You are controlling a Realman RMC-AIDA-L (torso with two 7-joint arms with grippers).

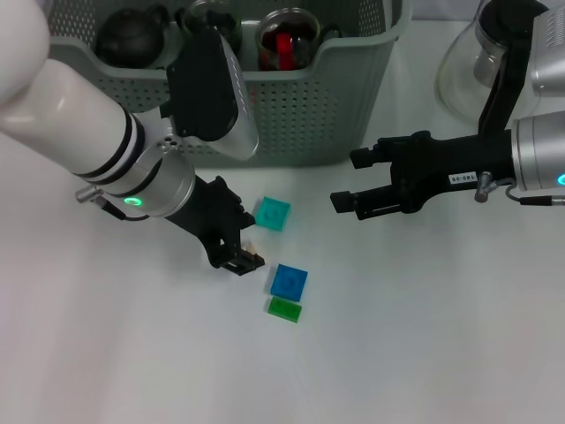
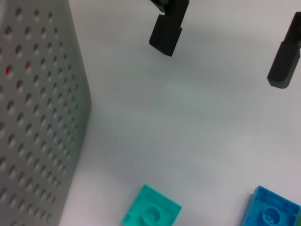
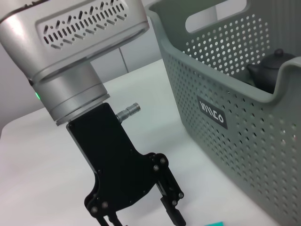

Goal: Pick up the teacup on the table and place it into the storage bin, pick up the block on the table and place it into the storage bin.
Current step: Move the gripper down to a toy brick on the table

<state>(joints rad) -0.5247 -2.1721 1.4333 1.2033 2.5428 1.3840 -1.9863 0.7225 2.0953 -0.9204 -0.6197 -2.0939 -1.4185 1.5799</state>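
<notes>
While my left gripper (image 1: 237, 256) hangs low with fingers apart beside the teal block (image 1: 272, 213), just before the storage bin (image 1: 353, 106), I fear it may nudge the block away; my right gripper (image 1: 349, 181) waits open nearby.

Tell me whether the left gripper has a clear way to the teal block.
Probably yes. The left gripper hangs low over the table just beside the teal block, fingers apart, nothing between them; the right gripper is off to the other side.

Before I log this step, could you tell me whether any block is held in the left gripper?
No: the left gripper hangs open above the table, with all three blocks lying loose.
</notes>
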